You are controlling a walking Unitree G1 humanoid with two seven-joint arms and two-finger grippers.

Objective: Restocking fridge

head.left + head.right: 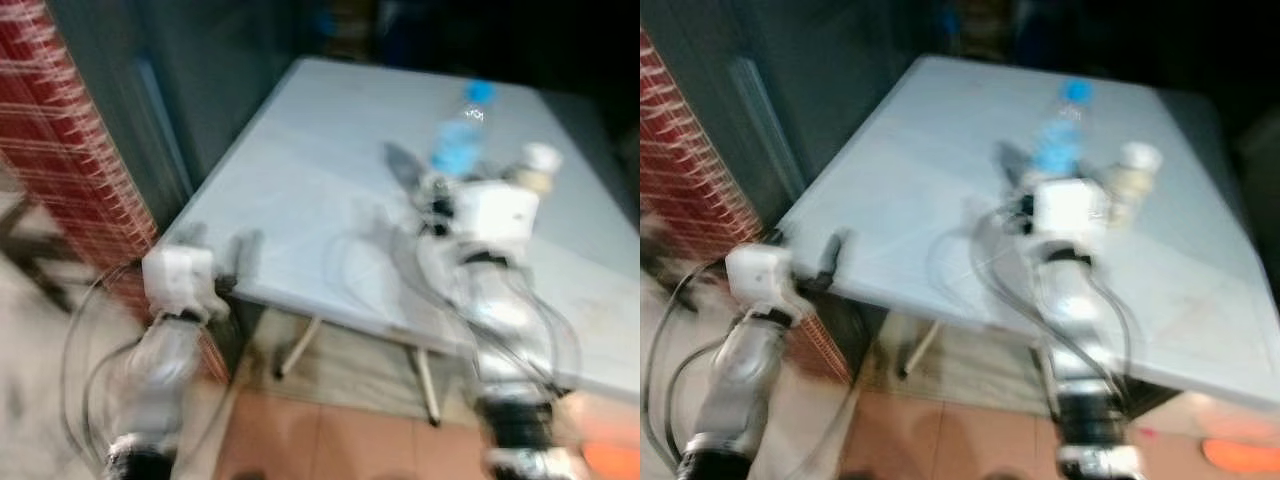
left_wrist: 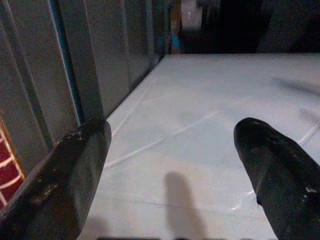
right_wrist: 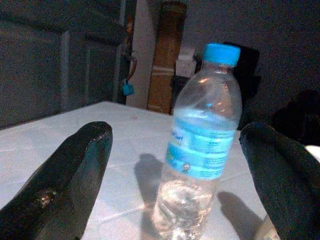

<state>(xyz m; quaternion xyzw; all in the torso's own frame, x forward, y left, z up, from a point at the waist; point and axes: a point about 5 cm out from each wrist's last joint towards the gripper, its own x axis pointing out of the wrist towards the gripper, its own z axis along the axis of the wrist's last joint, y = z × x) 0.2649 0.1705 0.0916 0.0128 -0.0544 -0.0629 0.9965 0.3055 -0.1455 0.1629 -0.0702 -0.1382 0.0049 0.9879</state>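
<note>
A clear water bottle (image 1: 462, 140) with a blue cap and blue label stands upright on the pale table (image 1: 300, 190). My right gripper (image 1: 428, 178) is open just short of the bottle. In the right wrist view the bottle (image 3: 200, 145) stands between and slightly beyond the two black fingers (image 3: 75, 170), apart from both. A small pale jar (image 1: 535, 168) with a white lid stands right beside the bottle. My left gripper (image 1: 222, 245) is open over the table's near left corner, with only bare tabletop (image 2: 200, 105) ahead of it. The head views are blurred.
A red brick wall (image 1: 70, 150) and dark grey panelled doors (image 1: 200, 90) run along the table's left side. Folding table legs (image 1: 300, 345) stand on the tiled floor (image 1: 330, 440). An orange object (image 1: 610, 460) lies on the floor at lower right.
</note>
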